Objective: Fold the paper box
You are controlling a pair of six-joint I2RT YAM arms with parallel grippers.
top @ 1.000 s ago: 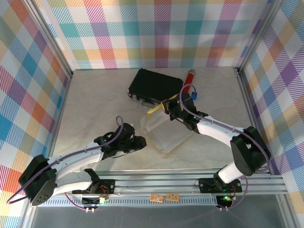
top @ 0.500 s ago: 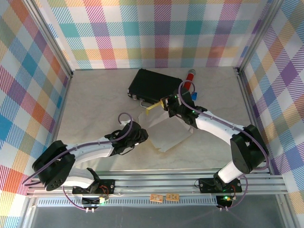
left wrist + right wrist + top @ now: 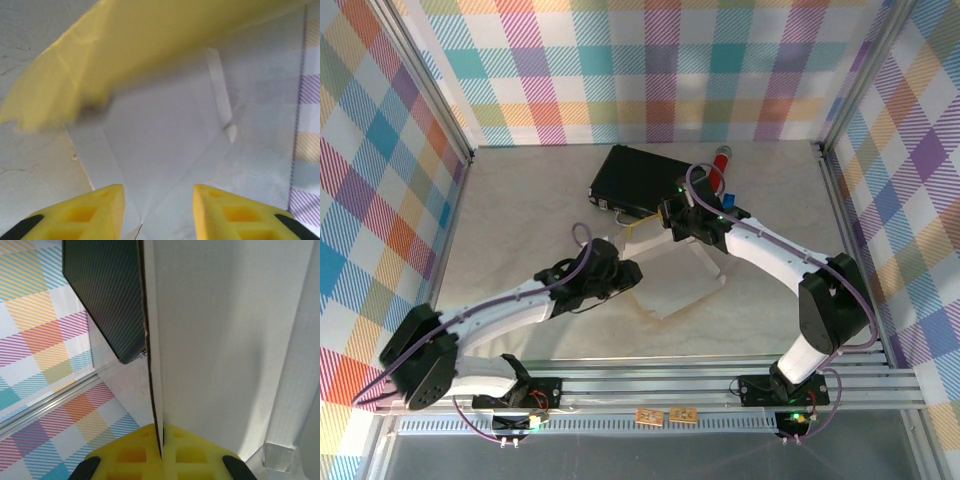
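The right fingers (image 3: 152, 455) pinch the paper box (image 3: 672, 287) flap, so the open, empty left fingers (image 3: 628, 273) should press the fold down slowly.

Yellow-and-white paper box (image 3: 150, 50), black case (image 3: 640, 180)

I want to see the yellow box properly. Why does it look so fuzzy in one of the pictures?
Left wrist view: the yellow flap of the paper box seems very close to the lens, so it is blurred, while its white sheet behind looks sharper. Right wrist view: the box's edge and the black case are crisp. Top external view: even light, soft shadows.
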